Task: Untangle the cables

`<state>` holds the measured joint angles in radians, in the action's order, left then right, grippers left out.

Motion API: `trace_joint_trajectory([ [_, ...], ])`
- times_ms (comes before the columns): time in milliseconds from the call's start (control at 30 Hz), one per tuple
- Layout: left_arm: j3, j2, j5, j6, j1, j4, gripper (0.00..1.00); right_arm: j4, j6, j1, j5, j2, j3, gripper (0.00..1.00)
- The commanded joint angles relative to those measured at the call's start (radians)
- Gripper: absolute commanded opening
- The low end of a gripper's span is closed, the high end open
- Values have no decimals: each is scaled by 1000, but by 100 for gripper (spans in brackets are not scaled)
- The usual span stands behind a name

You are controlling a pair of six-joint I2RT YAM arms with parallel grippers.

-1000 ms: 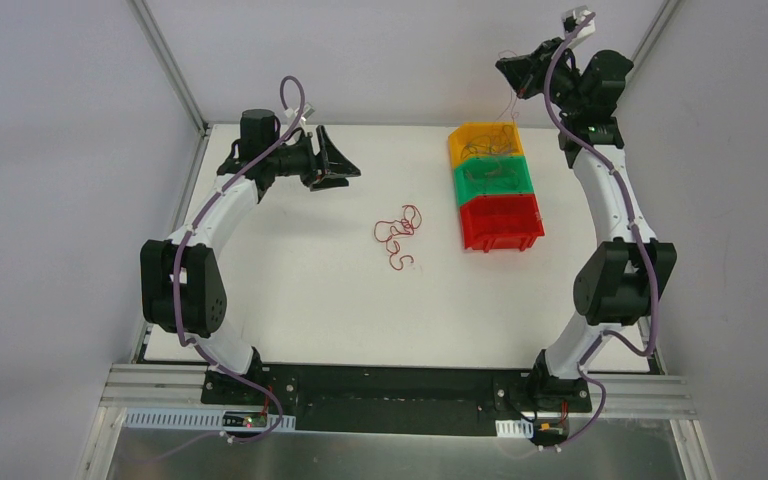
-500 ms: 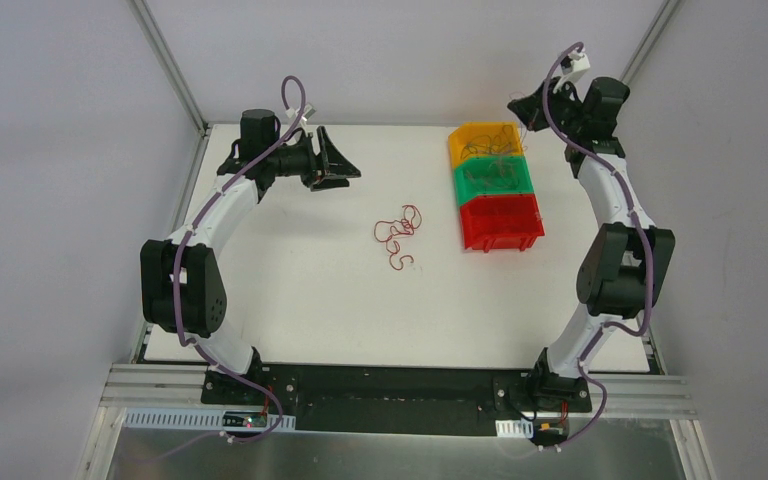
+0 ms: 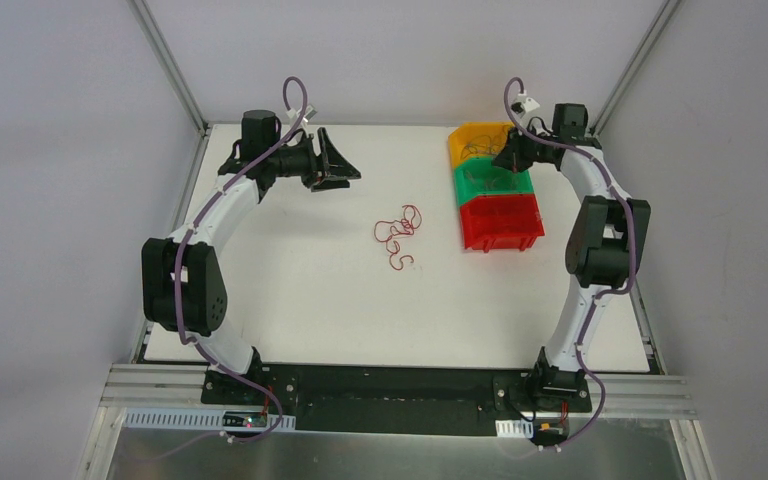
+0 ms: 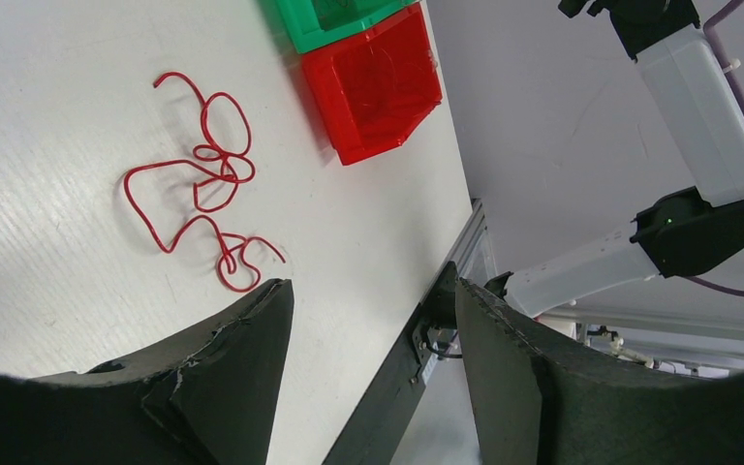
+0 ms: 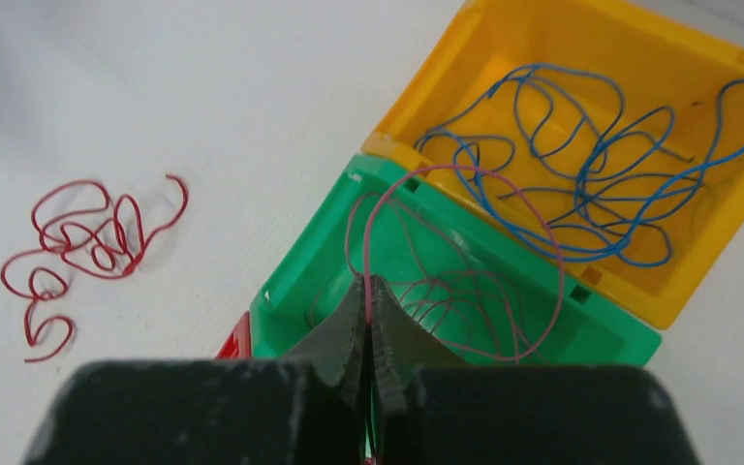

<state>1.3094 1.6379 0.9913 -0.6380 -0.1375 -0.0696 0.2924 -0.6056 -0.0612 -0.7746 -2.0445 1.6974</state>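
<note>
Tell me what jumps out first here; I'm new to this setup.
Three bright bins stand in a row at the far right of the table: a yellow bin, a green bin and a red bin. The right hand, shut on a thin pinkish wire, hangs over the green bin. A tangle of red wires lies mid-table.

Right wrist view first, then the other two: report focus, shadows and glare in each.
Right wrist view: blue cables in the yellow bin sharp; the right gripper, shut on a pink cable, is soft and dark near the lens. Left wrist view: red cables crisp, faint shadows; the open left gripper nearly black. Top external view: even, diffuse light; the green bin's contents barely resolve.
</note>
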Motion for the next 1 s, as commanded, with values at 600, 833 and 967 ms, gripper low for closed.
trace_joint_trajectory([
  [600,-2,12,35,27,-1,1,63,299,-263,27,75,82,116,49],
  [833,0,19,36,32,-1,2,63,182,-58,43,125,63,151,56],
  [967,6,19,34,34,1,3,62,141,21,60,201,-10,220,47],
])
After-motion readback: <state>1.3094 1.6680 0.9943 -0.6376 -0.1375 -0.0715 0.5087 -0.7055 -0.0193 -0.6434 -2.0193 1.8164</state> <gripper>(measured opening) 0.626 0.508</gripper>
